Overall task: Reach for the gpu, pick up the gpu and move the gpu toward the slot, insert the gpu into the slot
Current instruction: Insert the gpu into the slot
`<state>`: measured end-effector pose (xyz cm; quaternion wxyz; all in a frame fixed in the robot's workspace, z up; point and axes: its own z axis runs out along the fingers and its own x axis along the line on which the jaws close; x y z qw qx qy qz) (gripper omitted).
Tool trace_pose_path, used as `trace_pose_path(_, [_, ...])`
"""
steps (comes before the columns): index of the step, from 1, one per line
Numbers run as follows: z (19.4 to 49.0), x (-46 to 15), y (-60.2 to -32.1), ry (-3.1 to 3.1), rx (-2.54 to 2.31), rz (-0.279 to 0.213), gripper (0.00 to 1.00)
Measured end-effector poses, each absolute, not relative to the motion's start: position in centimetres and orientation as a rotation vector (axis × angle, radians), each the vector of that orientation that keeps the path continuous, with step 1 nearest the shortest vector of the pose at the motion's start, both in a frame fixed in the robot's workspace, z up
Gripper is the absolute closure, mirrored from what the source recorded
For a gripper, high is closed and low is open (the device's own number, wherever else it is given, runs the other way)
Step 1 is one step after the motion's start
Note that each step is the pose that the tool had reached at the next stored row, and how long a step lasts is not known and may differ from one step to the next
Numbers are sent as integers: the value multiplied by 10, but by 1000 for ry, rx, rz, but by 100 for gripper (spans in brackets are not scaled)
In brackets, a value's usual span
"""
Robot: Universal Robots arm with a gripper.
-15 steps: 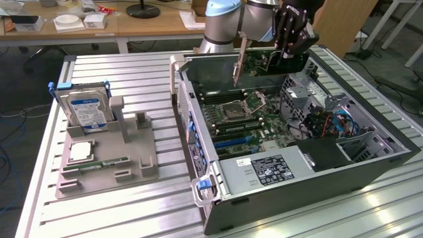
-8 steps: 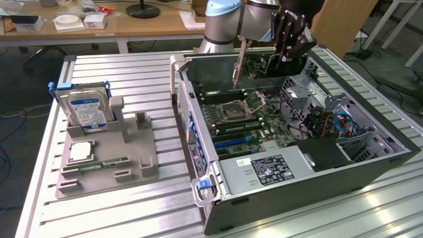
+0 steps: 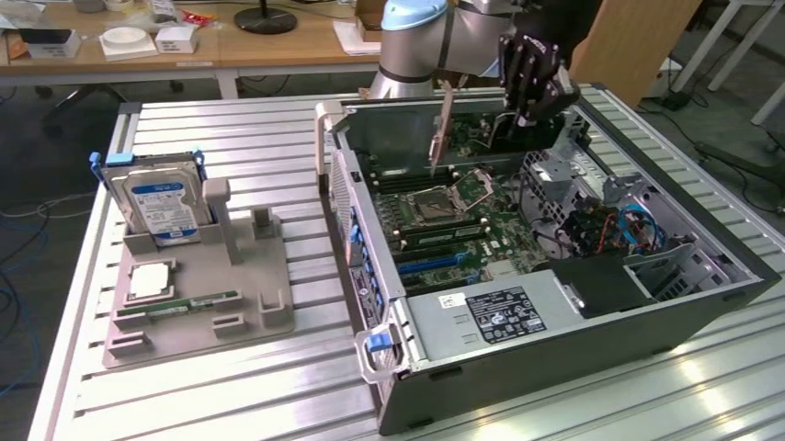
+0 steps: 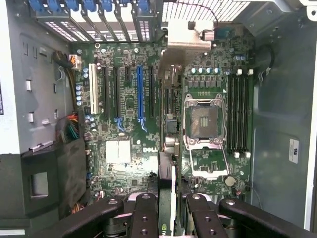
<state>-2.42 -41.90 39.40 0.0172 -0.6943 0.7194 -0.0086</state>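
Gripper (image 3: pixel 530 108) clamped on gpu (image 3: pixel 444 129); card hangs edge-down over mobo (image 3: pixel 491 216). Long axis parallel w/ blue slot (image 4: pixel 139 94). Slot approx 6 o'clock from card in ext view, apart, not seated.

Ribbed silver aluminium-slat surface (image 3: pixel 209 138) carries two items directly: a grey moulded plastic parts fixture (image 3: pixel 252 276) toward the exterior view's left, and just beside it, on the exterior view's right, a black metal desktop computer case (image 3: pixel 552 367) lying on its side, open face up, motherboard exposed.
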Motion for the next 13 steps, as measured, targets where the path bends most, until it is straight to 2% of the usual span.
trace_pose_path(13, [370, -24, -420, 2236, -2158, -26, 73])
